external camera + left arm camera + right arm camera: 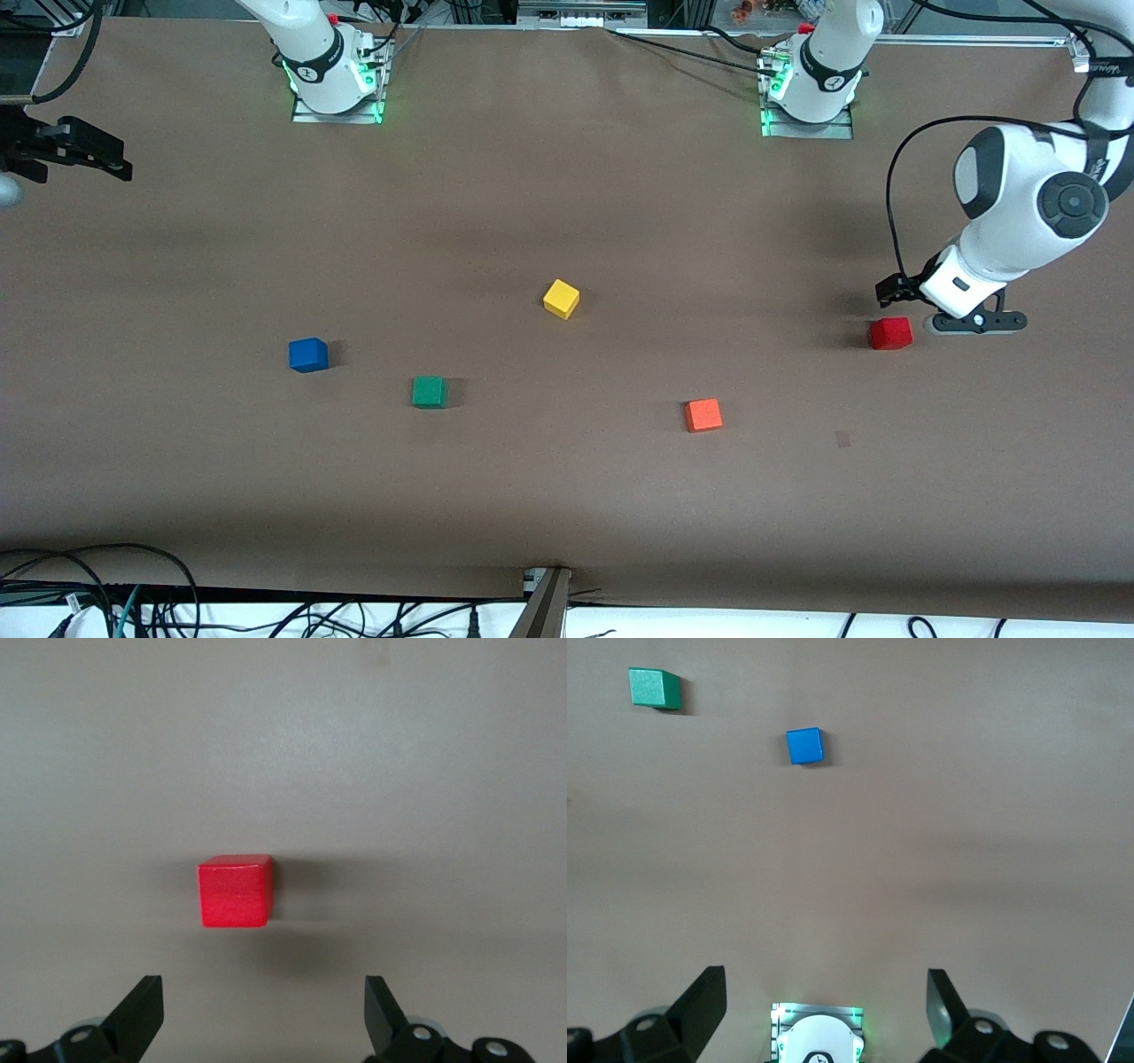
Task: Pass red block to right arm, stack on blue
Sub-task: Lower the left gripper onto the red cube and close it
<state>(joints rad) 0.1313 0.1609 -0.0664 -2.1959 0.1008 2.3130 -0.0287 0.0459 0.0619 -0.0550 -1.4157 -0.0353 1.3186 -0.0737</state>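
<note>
Both Franka arms have glossy white shells with black joint bands. Each base (335, 84) sits on a metal plate lit green. The left arm (1028, 208) carries a dark grey round joint cap, a looping black cable and a black gripper (952, 315). The right gripper (75, 151) is black, with angular wedge-shaped fingers (700, 1001).

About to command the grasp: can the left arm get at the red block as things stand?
Probably yes. The left gripper hangs by the red block with jaws open wide, and the table around the block is bare; the orange block lies well apart.
</note>
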